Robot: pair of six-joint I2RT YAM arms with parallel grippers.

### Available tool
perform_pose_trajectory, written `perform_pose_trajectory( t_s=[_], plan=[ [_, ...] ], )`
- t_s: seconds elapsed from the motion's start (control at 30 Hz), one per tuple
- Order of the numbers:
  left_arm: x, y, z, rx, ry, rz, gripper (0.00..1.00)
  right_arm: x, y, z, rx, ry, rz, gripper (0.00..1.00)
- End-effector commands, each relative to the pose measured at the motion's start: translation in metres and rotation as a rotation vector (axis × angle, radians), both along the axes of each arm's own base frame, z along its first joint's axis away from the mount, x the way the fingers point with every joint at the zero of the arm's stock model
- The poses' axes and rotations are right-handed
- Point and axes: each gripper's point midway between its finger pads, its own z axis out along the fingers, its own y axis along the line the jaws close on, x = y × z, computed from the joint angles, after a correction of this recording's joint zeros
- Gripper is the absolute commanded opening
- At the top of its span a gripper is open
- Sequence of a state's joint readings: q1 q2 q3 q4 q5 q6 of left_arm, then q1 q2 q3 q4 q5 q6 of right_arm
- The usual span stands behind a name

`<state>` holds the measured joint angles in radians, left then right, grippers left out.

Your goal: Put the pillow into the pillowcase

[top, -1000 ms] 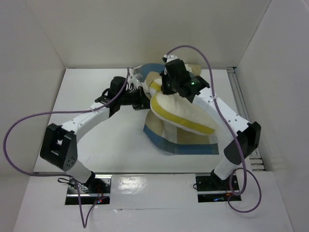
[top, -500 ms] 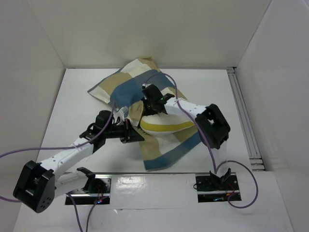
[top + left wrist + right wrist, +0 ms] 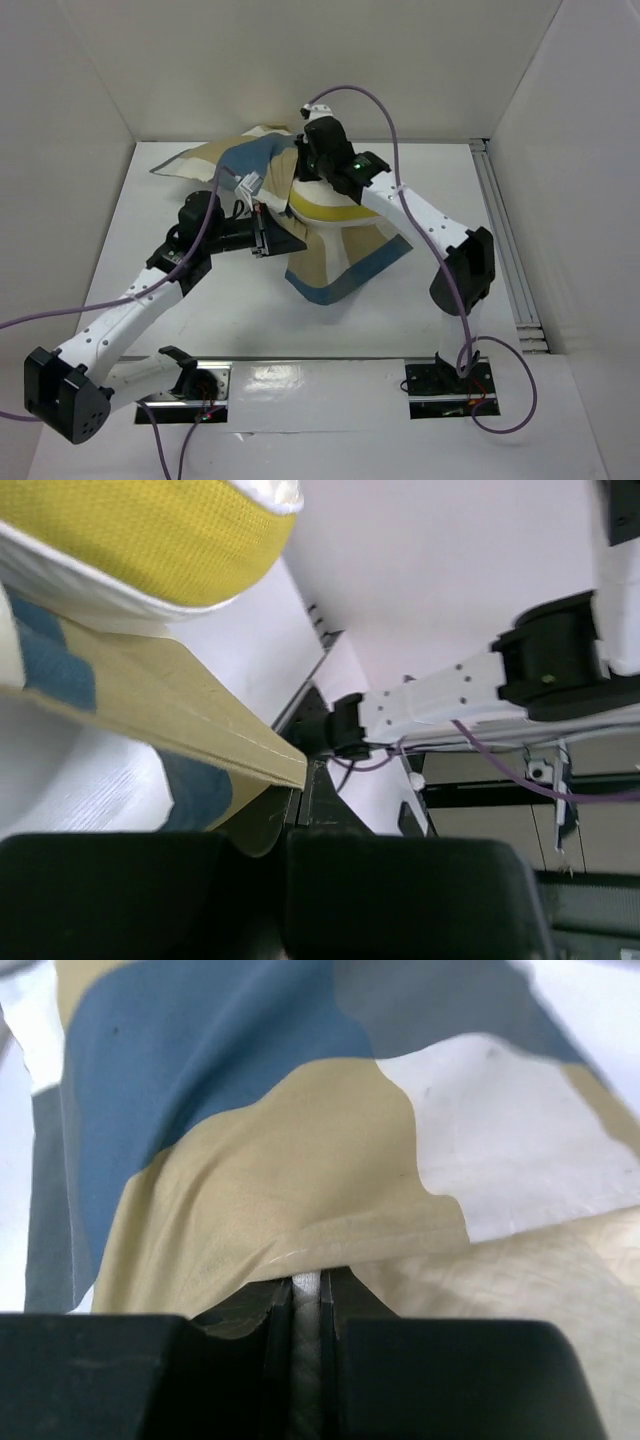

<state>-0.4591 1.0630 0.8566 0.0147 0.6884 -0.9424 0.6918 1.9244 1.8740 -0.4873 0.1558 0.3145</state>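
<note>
The checked blue, tan and cream pillowcase [image 3: 335, 268] hangs bunched over the middle of the table, with one corner trailing to the back left. The cream pillow [image 3: 325, 208] with its yellow edge sits partly inside it, its end showing at the opening. My left gripper [image 3: 266, 236] is shut on the tan hem of the pillowcase [image 3: 150, 700] at the opening's left side, below the pillow [image 3: 140, 540]. My right gripper [image 3: 305, 168] is shut on the pillow at the back. In the right wrist view the jaws [image 3: 305, 1295] pinch the pillow [image 3: 250, 1190], with the pillowcase's hem over them.
White walls stand close on the left, back and right of the white table [image 3: 200, 310]. A metal rail [image 3: 505, 240] runs along the right edge. The right arm's elbow [image 3: 462, 272] sits right of the fabric. Purple cables loop over both arms.
The right gripper has moved slightly toward the back with the fabric. The pillowcase and pillow have shifted back and up, and the right arm's elbow has swung out to the right.
</note>
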Motion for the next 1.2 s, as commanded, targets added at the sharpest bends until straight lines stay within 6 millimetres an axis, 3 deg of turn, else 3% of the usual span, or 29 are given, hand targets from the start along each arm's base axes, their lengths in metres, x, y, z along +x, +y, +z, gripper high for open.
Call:
perform_pose_trajectory(
  t_s=[0.0, 0.1, 0.13, 0.23, 0.27, 0.33, 0.37, 0.4, 0.43, 0.47, 0.5, 0.53, 0.67, 0.7, 0.8, 0.83, 0.87, 0.9, 0.93, 0.97, 1.03, 1.07, 1.1, 1.17],
  plan=[
    [-0.045, -0.009, 0.051, -0.104, -0.102, -0.211, 0.00, 0.005, -0.009, 0.089, 0.086, -0.246, -0.070, 0.00],
    [-0.060, 0.001, 0.035, -0.094, -0.051, -0.180, 0.00, -0.009, 0.019, -0.015, 0.020, -0.070, -0.013, 0.00],
    [-0.069, 0.007, 0.023, -0.080, -0.025, -0.167, 0.00, -0.017, 0.033, -0.072, -0.019, 0.033, 0.041, 0.00],
    [-0.080, 0.015, 0.002, -0.050, 0.021, -0.134, 0.00, -0.031, 0.044, -0.128, -0.063, 0.153, 0.076, 0.00],
    [-0.086, 0.019, 0.006, -0.053, 0.009, -0.125, 0.00, -0.038, 0.051, -0.128, -0.051, 0.165, 0.110, 0.00],
    [-0.088, 0.026, -0.011, 0.020, 0.049, -0.094, 0.03, -0.050, 0.054, -0.124, -0.052, 0.164, 0.128, 0.00],
    [-0.087, 0.030, 0.000, 0.040, 0.023, -0.078, 0.16, -0.061, 0.055, -0.123, -0.050, 0.170, 0.149, 0.11],
    [-0.080, 0.032, -0.005, 0.088, 0.033, -0.038, 0.29, -0.064, 0.052, -0.096, -0.018, 0.134, 0.151, 0.52],
    [-0.080, 0.039, 0.001, 0.145, 0.015, -0.028, 0.56, -0.068, 0.048, -0.083, -0.003, 0.118, 0.152, 0.68],
    [-0.076, 0.042, 0.002, 0.184, 0.010, -0.008, 0.69, -0.076, 0.039, -0.082, -0.017, 0.121, 0.158, 0.75],
    [-0.071, 0.045, 0.002, 0.222, 0.004, 0.013, 0.77, -0.083, 0.032, -0.047, 0.027, 0.072, 0.160, 0.80],
    [-0.060, 0.051, 0.001, 0.281, -0.029, 0.055, 0.83, -0.088, 0.023, -0.038, 0.028, 0.060, 0.149, 0.88],
    [-0.033, 0.058, 0.006, 0.390, -0.062, 0.110, 0.87, -0.111, -0.024, -0.014, 0.005, 0.037, 0.087, 0.95],
    [-0.025, 0.056, 0.006, 0.406, -0.061, 0.115, 0.85, -0.112, -0.043, -0.024, -0.029, 0.052, 0.035, 0.95],
    [-0.011, 0.052, -0.001, 0.431, -0.053, 0.111, 0.83, -0.119, -0.091, -0.024, -0.055, 0.063, -0.095, 0.95],
    [-0.004, 0.048, -0.007, 0.447, -0.026, 0.104, 0.82, -0.123, -0.107, -0.039, -0.082, 0.080, -0.123, 0.95],
    [0.002, 0.045, -0.011, 0.450, -0.021, 0.103, 0.81, -0.119, -0.134, -0.036, -0.072, 0.082, -0.207, 0.95],
    [0.010, 0.044, -0.013, 0.456, -0.010, 0.121, 0.80, -0.116, -0.150, -0.041, -0.074, 0.091, -0.256, 0.89],
    [0.016, 0.042, -0.015, 0.467, -0.001, 0.127, 0.78, -0.118, -0.166, -0.059, -0.085, 0.135, -0.278, 0.72],
    [0.025, 0.038, -0.029, 0.492, 0.048, 0.130, 0.78, -0.103, -0.194, -0.065, -0.064, 0.150, -0.356, 0.67],
    [0.034, 0.036, -0.042, 0.535, 0.081, 0.136, 0.73, -0.098, -0.208, -0.089, -0.015, 0.217, -0.371, 0.56],
    [0.041, 0.034, -0.053, 0.569, 0.123, 0.157, 0.73, -0.089, -0.220, -0.103, -0.003, 0.255, -0.401, 0.55],
    [0.047, 0.044, -0.066, 0.632, 0.155, 0.213, 0.72, -0.082, -0.217, -0.108, 0.014, 0.260, -0.382, 0.55],
    [0.058, 0.050, -0.071, 0.712, 0.163, 0.277, 0.71, -0.083, -0.205, -0.122, 0.022, 0.319, -0.325, 0.68]
  ],
)
